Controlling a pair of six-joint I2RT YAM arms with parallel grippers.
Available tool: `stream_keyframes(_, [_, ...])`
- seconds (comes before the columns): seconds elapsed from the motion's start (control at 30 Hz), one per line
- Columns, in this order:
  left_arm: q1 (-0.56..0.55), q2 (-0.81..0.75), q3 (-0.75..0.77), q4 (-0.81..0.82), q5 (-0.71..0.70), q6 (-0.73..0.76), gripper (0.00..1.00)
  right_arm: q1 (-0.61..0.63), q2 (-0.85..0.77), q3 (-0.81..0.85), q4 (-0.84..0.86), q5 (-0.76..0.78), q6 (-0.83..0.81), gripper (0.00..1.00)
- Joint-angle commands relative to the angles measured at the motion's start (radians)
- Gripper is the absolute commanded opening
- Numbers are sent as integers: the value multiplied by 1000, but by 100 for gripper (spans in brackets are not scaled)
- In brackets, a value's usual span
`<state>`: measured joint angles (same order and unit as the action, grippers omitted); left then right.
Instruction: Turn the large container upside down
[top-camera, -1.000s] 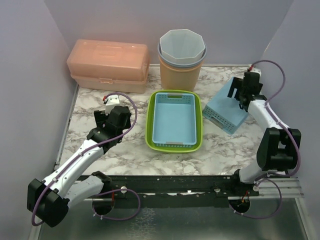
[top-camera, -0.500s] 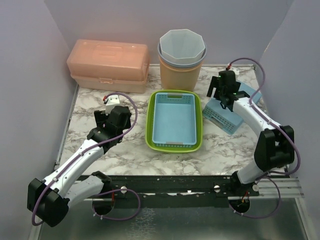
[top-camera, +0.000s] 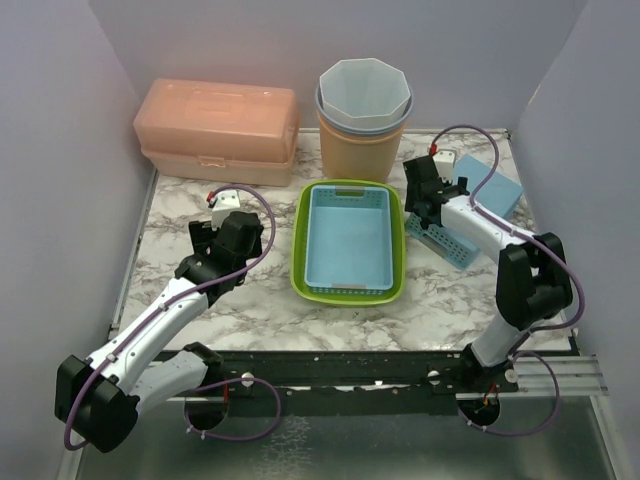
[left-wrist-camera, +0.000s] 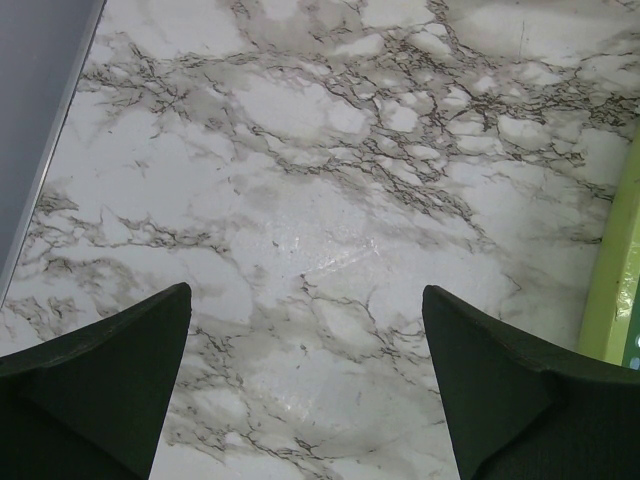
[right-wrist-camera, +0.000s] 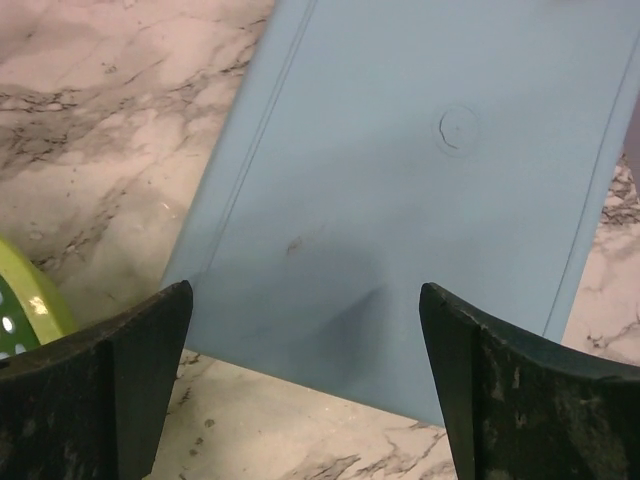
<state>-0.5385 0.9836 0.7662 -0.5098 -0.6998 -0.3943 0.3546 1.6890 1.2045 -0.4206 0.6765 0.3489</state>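
The large container (top-camera: 301, 250) is a lime-green basket standing upright at mid-table, with a light blue basket (top-camera: 348, 235) nested inside it. My right gripper (top-camera: 420, 210) hovers open just right of its far right corner, over the left end of an upturned light blue basket (top-camera: 492, 188). The right wrist view shows that basket's flat bottom (right-wrist-camera: 420, 170) between the open fingers of the right gripper (right-wrist-camera: 305, 290), and a bit of green rim (right-wrist-camera: 25, 300) at the left. My left gripper (top-camera: 205, 245) is open over bare marble, left of the green basket. In its wrist view the left gripper (left-wrist-camera: 305, 295) holds nothing.
A peach lidded box (top-camera: 218, 130) stands at the back left. Stacked bins (top-camera: 362, 115), orange under pale blue and white, stand at the back centre. Purple walls close in the left, back and right. The green rim (left-wrist-camera: 620, 280) edges the left wrist view.
My right arm has swung left, from the upturned blue basket's far right end to its left end beside the green basket. The left arm has not moved.
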Motion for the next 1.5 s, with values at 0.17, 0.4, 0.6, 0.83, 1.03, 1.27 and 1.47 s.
stream_keyframes(0.17, [4,5,-1,11,-4,9,99,27,-81,-175,-30,119,-12,95])
stream_keyframes(0.4, [5,10,1,11,5,10,99,26,-100,-91,37,-5,-4,96])
stream_keyframes(0.6, [5,-8,-4,11,-14,6,99,27,-18,-33,10,-67,16,95])
stream_keyframes(0.83, [4,-19,-5,11,-19,7,99,27,-49,-193,-53,61,118,95])
stream_keyframes(1.03, [5,-12,-5,12,1,11,99,27,-219,-325,-121,155,169,95])
stream_keyframes(1.27, [5,-18,-7,13,9,11,99,-19,-345,-376,-181,116,254,93])
stream_keyframes(1.47, [5,-25,-8,13,11,11,99,-66,-439,-344,-232,33,404,93])
